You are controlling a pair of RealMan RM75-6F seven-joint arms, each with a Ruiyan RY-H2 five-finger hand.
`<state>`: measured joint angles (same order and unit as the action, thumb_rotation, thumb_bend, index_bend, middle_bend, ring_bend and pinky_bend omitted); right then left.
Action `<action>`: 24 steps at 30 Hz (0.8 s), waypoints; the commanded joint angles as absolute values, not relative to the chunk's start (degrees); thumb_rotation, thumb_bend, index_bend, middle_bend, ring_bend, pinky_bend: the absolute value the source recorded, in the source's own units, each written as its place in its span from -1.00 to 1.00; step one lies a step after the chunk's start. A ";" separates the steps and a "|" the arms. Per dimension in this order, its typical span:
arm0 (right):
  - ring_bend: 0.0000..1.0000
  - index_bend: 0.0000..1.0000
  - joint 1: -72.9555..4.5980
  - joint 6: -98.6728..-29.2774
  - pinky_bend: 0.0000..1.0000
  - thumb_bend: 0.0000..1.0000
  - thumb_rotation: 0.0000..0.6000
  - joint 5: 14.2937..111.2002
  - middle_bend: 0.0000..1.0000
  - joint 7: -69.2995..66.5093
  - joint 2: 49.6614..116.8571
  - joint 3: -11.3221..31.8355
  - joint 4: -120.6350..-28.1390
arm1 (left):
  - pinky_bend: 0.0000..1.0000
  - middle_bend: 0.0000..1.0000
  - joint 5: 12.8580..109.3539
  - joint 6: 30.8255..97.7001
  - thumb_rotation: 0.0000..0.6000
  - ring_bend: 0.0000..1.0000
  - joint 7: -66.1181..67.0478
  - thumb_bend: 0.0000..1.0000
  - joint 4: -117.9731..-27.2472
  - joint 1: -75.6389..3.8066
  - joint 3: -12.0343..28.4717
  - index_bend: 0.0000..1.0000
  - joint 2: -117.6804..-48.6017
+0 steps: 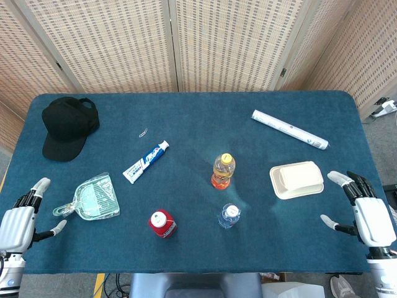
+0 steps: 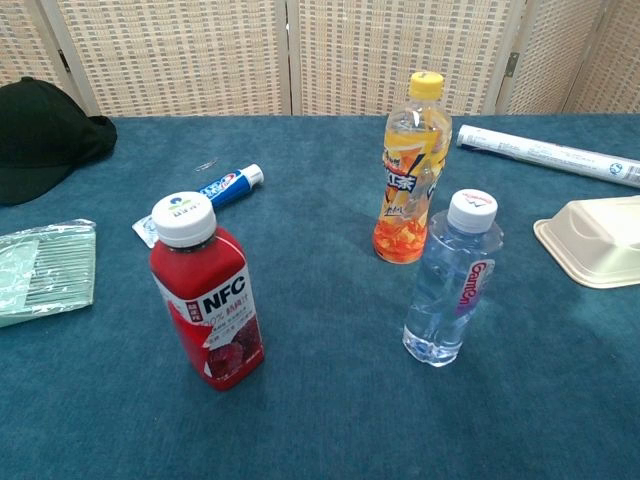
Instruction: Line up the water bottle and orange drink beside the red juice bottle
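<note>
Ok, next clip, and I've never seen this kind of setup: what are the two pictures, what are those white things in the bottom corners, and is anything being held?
Both pictures come from the robot's own cameras. The head view looks down on the blue table; the chest view looks across it from low down.

The white things are its two mechanical hands: the left hand and the right hand. Both hover over the table's near corners with fingers apart, holding nothing.

Standing upright are the red juice bottle, the water bottle and, further back, the orange drink. Also lying there are a black cap, a toothpaste tube, a pale green dustpan, a cream lidded box and a white roll.
</note>
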<state>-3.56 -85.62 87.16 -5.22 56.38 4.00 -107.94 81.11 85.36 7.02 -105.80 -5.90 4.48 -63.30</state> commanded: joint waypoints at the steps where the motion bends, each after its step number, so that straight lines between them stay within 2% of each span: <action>1: -0.86 -0.59 -3.42 -85.87 -0.79 -0.77 1.00 87.23 -0.59 -5.14 56.18 4.02 -108.10 | -0.64 -0.84 81.49 85.70 1.00 -0.65 6.83 -0.70 -105.57 -5.91 4.68 -0.75 -63.47; 15: -0.86 -0.59 -3.37 -85.52 -0.79 -0.77 1.00 89.08 -0.59 -7.45 55.32 3.03 -108.24 | -0.64 -0.84 81.28 85.05 1.00 -0.65 8.27 -0.70 -107.24 -6.12 4.54 -0.75 -62.44; 24: -0.86 -0.59 -4.80 -82.51 -0.79 -0.77 1.00 91.28 -0.59 -12.35 54.16 1.71 -109.17 | -0.64 -0.84 81.08 84.90 1.00 -0.65 8.69 -0.70 -107.59 -6.02 4.32 -0.75 -62.39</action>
